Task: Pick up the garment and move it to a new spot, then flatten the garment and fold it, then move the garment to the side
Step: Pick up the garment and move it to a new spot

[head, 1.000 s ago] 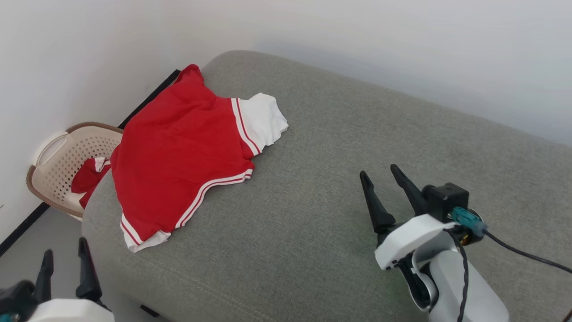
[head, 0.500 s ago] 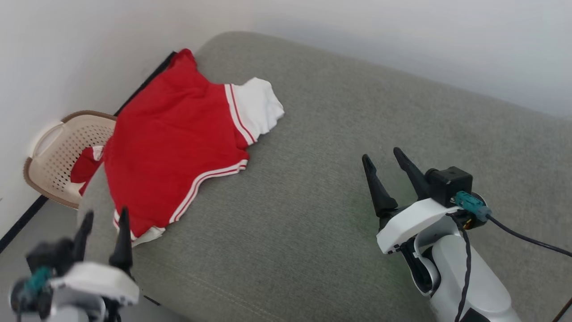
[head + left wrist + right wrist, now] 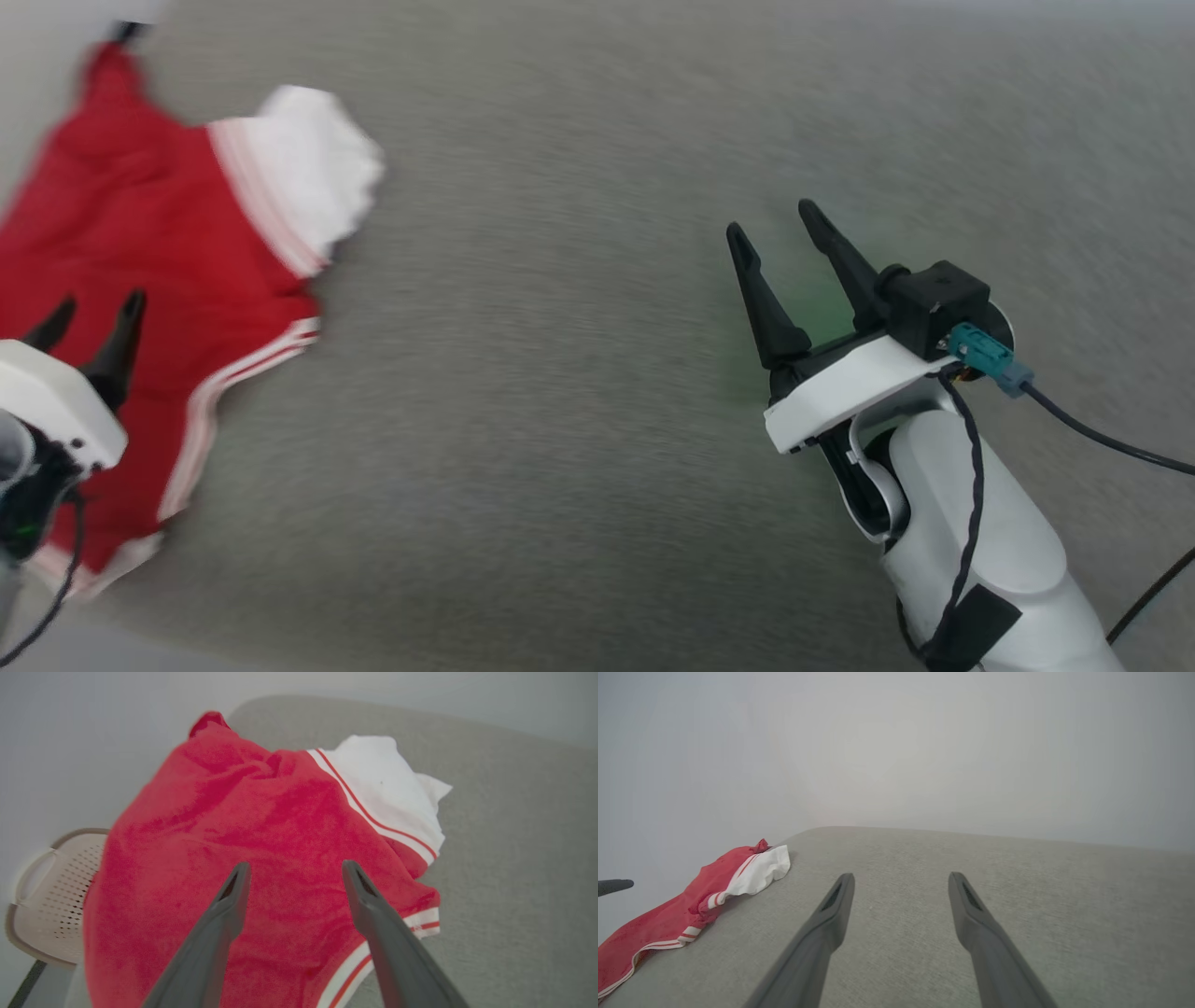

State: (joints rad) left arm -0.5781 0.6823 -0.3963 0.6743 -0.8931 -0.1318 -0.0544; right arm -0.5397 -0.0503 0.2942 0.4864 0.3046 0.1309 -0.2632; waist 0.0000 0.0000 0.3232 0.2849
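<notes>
Garment [image 3: 140, 233] is seen at the left side of the head view, spread in a rumpled state on the grey upholstered seat [image 3: 560, 373]. Its red body runs from the upper left down to the lower left of the frame. One white sleeve is turned toward the upper centre, and a white-and-red striped band is shown along the near edge. The head view is blurred, so fine folds cannot be made out there.

The left gripper [image 3: 93, 322] is placed at the left edge of the head view, over the red fabric. Its jaws are spread wide and nothing is held between them. In the left wrist view the same gripper [image 3: 294, 868] is pointed at the middle of the garment [image 3: 261, 835]. The tips are not touching the cloth. A pale perforated basket [image 3: 42, 905] is seen at the lower left of that view, partly covered by the garment's edge.

The right gripper [image 3: 773, 224] is held at the right of centre in the head view, well apart from the garment, above bare seat. Its jaws are likewise wide apart and empty, as is confirmed in the right wrist view [image 3: 901, 877]. There the garment [image 3: 668, 914] lies at the lower left, before a plain pale wall [image 3: 896, 742].
</notes>
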